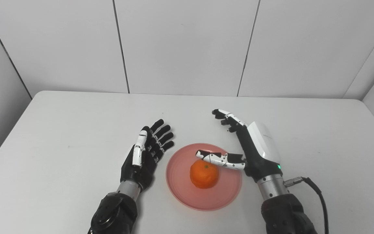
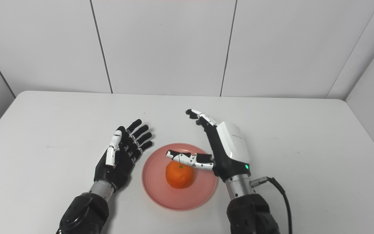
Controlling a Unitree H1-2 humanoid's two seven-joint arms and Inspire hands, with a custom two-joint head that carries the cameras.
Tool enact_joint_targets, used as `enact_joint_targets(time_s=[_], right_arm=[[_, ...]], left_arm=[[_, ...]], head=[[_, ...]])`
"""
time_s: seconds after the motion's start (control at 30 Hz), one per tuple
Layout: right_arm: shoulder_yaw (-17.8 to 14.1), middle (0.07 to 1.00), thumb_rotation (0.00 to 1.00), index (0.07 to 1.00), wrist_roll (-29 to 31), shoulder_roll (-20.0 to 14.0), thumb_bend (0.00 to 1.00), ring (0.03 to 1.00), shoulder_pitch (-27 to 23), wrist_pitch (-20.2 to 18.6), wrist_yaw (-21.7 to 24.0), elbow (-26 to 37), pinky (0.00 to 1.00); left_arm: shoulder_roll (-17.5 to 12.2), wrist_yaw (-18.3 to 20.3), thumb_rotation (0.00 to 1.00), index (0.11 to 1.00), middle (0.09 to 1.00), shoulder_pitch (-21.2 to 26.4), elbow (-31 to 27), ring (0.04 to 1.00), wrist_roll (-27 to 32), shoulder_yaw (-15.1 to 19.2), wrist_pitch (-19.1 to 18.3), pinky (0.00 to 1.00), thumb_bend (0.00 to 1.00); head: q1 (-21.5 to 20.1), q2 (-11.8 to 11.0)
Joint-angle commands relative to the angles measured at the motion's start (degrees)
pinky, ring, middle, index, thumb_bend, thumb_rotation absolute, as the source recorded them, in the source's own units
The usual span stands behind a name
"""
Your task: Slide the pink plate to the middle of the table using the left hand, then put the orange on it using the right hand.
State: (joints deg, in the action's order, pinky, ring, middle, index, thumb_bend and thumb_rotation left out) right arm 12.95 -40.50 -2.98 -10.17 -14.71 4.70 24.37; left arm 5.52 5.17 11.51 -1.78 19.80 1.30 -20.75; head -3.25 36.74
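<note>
Our orange sits on the pink plate, mid-table and near us. We hold our right hand open and empty, letting go. Our left hand waits just left, fingers apart, holding nothing.

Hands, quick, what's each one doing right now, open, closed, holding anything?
Left hand: open, holding nothing, beside the pink plate.
Right hand: open, holding nothing; the orange sits on the plate.

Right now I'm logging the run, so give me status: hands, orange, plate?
Left hand open, beside pink plate. Right hand open, fingers bent, holding nothing. Orange resting on plate. Nothing in the way.
</note>
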Motion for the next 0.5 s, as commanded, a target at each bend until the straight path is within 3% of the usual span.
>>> enact_joint_targets(time_s=[0.0, 0.1, 0.33, 0.4, 0.47], right_arm=[[-1.45, 0.785, 0.58, 0.802, 1.55, 0.27, 0.98, 0.752, -0.97, 1.52, -1.26, 1.92, 0.66], [-3.46, 0.787, 0.63, 0.810, 2.72, 0.24, 0.96, 0.753, 0.06, -0.05, -1.36, 1.67, 0.66], [-7.17, 0.820, 0.95, 0.832, 5.80, 0.94, 0.85, 0.797, 3.91, 0.05, -3.15, -1.36, 0.72], [-7.62, 0.811, 0.99, 0.828, 6.82, 1.22, 0.77, 0.783, 4.78, 0.84, -3.87, -2.45, 0.71], [-8.02, 0.807, 1.00, 0.818, 8.72, 1.72, 0.76, 0.781, 5.86, 1.10, -4.30, -3.39, 0.71]], left_arm=[[0.49, -0.51, 1.00, 0.842, 0.855, -1.25, 1.05, 0.850, -0.28, 0.01, -0.89, 0.85, 0.36], [0.54, -0.64, 1.00, 0.841, 0.851, -1.26, 1.00, 0.844, -0.45, -0.04, -0.94, 0.84, 0.36], [0.23, -0.21, 1.00, 0.848, 0.860, -1.51, 1.03, 0.851, -0.65, -0.19, -0.60, 0.85, 0.36], [0.11, -0.17, 1.00, 0.847, 0.859, -1.45, 1.12, 0.851, -0.77, -0.25, -0.56, 0.85, 0.36], [-0.03, 0.01, 1.00, 0.848, 0.861, -1.52, 1.15, 0.853, -0.77, -0.31, -0.51, 0.85, 0.36]], head=[[0.07, -0.08], [0.30, -0.23], [0.52, -0.61], [0.54, -0.81], [0.62, -1.03]])
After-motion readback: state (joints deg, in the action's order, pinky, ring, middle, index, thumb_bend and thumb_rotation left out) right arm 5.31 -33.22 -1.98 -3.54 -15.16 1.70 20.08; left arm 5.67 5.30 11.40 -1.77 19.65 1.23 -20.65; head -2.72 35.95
